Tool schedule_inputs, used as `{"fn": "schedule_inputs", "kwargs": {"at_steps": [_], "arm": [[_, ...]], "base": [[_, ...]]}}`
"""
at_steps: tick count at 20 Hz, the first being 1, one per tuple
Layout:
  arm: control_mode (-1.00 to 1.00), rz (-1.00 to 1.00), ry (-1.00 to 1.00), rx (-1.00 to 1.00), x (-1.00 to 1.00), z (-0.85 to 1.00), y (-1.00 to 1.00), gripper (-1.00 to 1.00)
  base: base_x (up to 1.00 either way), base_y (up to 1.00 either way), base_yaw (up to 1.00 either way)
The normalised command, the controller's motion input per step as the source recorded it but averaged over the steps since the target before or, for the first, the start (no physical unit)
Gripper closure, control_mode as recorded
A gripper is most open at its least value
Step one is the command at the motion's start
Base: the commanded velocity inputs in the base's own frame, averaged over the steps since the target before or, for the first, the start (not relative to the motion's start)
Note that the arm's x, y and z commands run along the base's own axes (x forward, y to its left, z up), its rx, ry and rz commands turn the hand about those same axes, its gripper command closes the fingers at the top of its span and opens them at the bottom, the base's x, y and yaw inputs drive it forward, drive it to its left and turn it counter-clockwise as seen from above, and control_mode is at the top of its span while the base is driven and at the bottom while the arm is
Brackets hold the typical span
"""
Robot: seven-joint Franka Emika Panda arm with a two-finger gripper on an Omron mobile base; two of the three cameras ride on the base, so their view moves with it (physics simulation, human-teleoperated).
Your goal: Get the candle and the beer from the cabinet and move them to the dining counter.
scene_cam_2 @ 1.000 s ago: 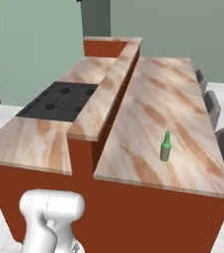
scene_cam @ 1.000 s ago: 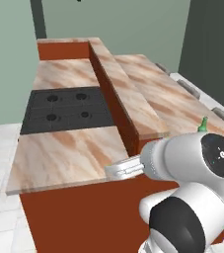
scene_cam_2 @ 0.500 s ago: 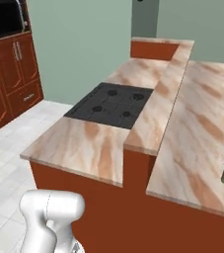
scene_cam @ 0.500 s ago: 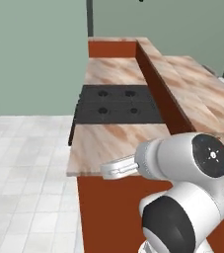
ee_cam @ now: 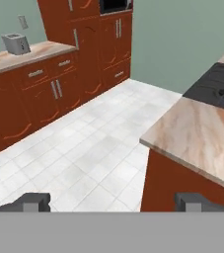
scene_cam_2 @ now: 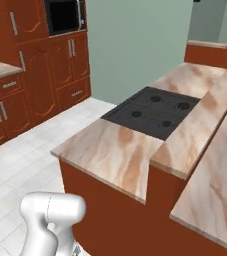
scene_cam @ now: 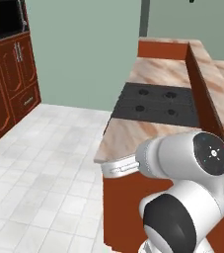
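the gripper (ee_cam: 111, 201) has its fingers (ee_cam: 32, 201) spread wide, holding nothing, over white floor (ee_cam: 84, 158). the dining counter (scene_cam_2: 220, 175) lies right; cabinet doors (ee_cam: 59, 99) far left. no writing readable.

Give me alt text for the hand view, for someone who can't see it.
The open gripper looks across a white tiled floor toward red-brown cabinets, holding nothing. A marble countertop with a black cooktop juts in at right; a silver toaster sits on the far counter at upper left.
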Motion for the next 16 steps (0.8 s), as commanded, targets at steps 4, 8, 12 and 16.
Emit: {"fn": "schedule_inputs", "kwargs": {"at_steps": [4,8,12,16], "arm": [[1.0,0.0,0.0,0.0,0.0,0.0,0.0,-1.0],[1.0,0.0,0.0,0.0,0.0,0.0,0.0,-1.0],[1.0,0.0,0.0,0.0,0.0,0.0,0.0,-1.0],[1.0,0.0,0.0,0.0,0.0,0.0,0.0,-1.0]], "base": [[-0.03,0.2,0.49],[0.0,0.3,0.49],[0.0,0.4,0.48],[0.0,0.5,0.5]]}}
